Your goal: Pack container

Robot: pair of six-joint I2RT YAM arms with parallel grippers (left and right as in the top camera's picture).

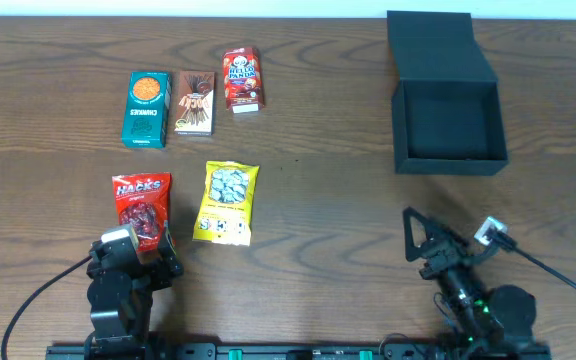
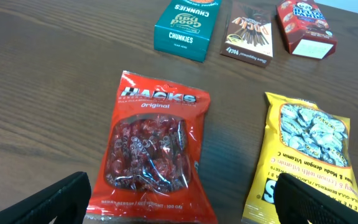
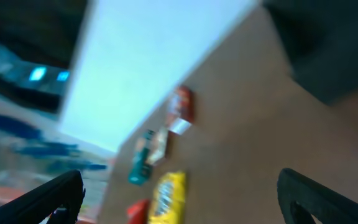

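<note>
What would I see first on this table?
On the left, a bright red bag and a yellow bag lie side by side, with three small cartons in a row beyond them. At the far right sits the big dark container, lid open and nothing inside.

Red bag [image 2: 151,155]: HACKS Original. Teal carton [image 2: 185,28]: CHUNKIES. Brown box [image 2: 248,34]: POCKY, probably.

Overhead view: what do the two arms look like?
Both are matte black. The left arm carries a pale grey block; the right arm shows green lights and a small white block. A black cable trails from each.
</note>
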